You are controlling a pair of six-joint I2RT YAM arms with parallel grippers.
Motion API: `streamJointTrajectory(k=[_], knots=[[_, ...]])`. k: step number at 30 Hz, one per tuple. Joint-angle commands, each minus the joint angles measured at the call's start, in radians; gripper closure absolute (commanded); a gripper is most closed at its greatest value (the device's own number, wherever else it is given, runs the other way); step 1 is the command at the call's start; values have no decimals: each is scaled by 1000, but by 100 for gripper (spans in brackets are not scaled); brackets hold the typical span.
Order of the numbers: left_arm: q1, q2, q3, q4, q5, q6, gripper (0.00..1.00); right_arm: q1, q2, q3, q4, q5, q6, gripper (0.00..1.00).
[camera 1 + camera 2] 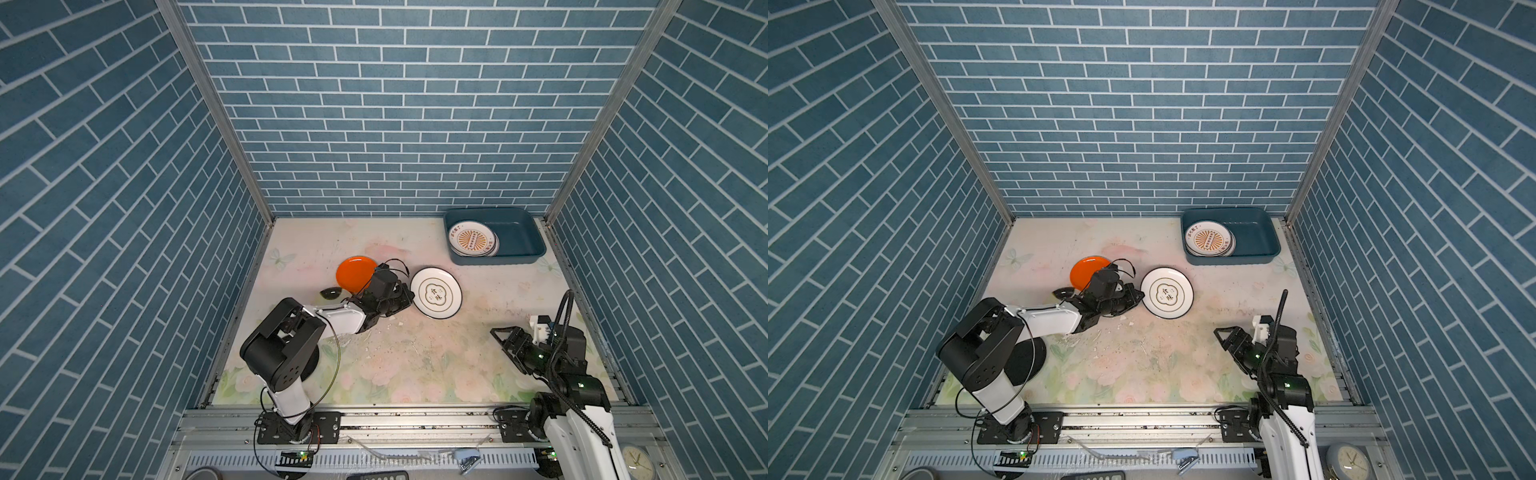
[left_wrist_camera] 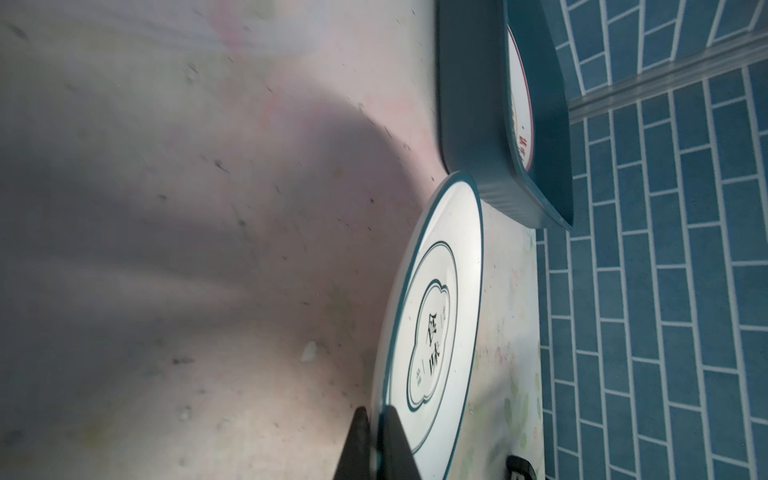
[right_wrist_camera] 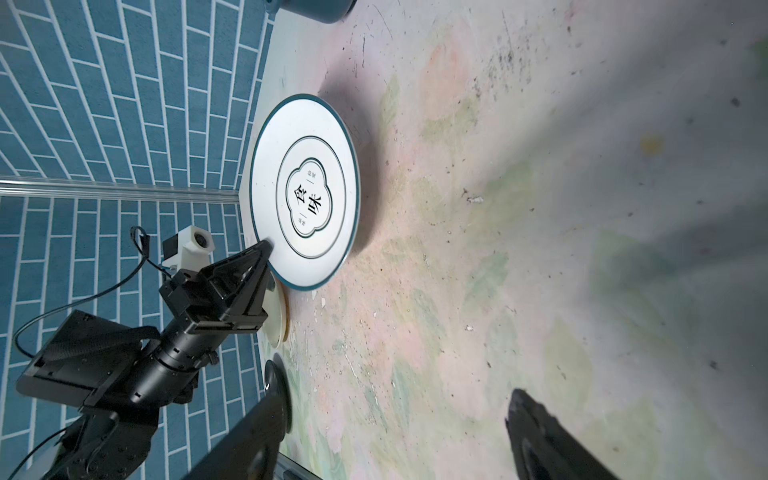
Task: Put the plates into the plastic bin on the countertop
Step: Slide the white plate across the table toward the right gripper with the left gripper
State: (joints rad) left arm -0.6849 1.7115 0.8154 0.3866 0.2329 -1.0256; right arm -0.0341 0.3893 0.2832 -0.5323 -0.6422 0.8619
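Note:
My left gripper (image 1: 409, 297) (image 2: 374, 419) is shut on the rim of a white plate (image 1: 436, 293) (image 1: 1167, 293) (image 2: 436, 316) (image 3: 305, 191) with a teal rim and black lettering, mid-countertop (image 1: 415, 365). The plate casts a broad shadow under it. Behind that arm lies an orange plate (image 1: 355, 272) (image 1: 1088, 270), and under the arm's elbow a black plate (image 1: 330, 293) (image 3: 274, 382); a cream plate (image 3: 278, 316) shows under the left gripper. The teal plastic bin (image 1: 519, 232) (image 1: 1254, 232) (image 2: 469, 124) at the back right holds stacked sunburst plates (image 1: 473, 239). My right gripper (image 1: 505, 347) (image 3: 395, 411) hangs open and empty at the front right.
Blue brick walls close in the countertop on three sides, with the bin close to the right wall. Small white chips (image 1: 399, 323) lie near the left gripper. A metal rail (image 1: 415, 419) runs along the front; beyond it stand a clock (image 1: 636, 461) and a stapler (image 1: 467, 459).

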Motion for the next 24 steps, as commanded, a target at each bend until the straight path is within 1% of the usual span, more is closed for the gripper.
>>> streamJointTrajectory(k=[1, 4, 8, 13, 18, 24], knots=[[-50, -11, 25, 76, 11, -50, 100, -3, 27, 22, 70, -10, 21, 20], [-81, 5, 48, 91, 23, -70, 100, -3, 49, 25, 92, -19, 22, 24], [-127, 9, 82, 61, 10, -62, 100, -3, 55, 22, 109, -19, 23, 28], [-163, 1, 99, 51, 9, -67, 100, -3, 54, 17, 116, -5, 24, 30], [-196, -33, 99, 35, 7, -66, 100, -3, 67, 5, 156, -3, 41, 31], [-209, -87, 89, 0, -1, -48, 100, -2, 92, 6, 185, 26, 50, 38]])
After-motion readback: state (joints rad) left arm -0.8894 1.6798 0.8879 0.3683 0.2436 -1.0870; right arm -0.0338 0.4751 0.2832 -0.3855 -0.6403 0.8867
